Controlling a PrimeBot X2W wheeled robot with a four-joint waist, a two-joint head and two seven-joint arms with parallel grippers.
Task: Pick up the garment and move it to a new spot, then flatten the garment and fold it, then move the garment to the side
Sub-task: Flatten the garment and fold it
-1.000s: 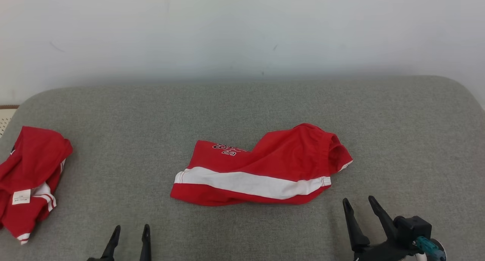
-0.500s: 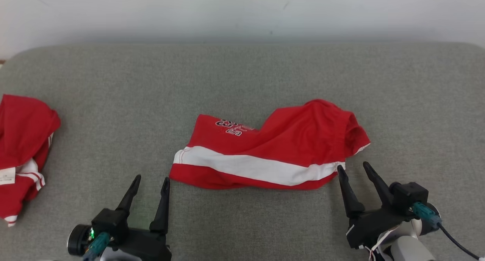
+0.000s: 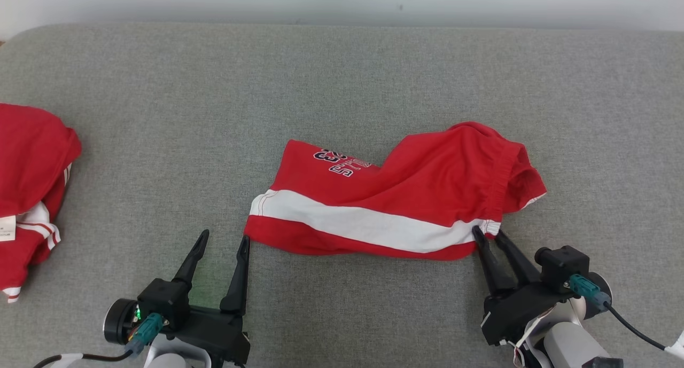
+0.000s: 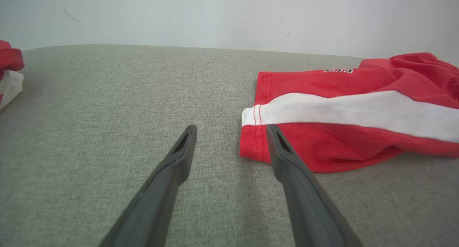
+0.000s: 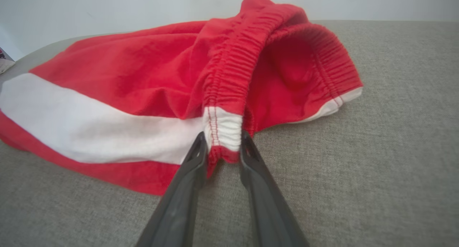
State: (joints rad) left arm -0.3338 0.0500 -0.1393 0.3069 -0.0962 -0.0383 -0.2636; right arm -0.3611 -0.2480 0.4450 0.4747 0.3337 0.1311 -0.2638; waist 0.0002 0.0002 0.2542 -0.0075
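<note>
one corner of garment (image 5: 136, 71) pinched by right gripper (image 5: 223, 139)

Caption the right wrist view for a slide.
The right gripper pinches the elastic waistband of red-and-white shorts on a grey cushion.

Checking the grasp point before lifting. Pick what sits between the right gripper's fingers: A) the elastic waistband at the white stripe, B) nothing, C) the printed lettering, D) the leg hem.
A: the right gripper pinches the gathered waistband of the shorts where the white stripe ends.
</note>
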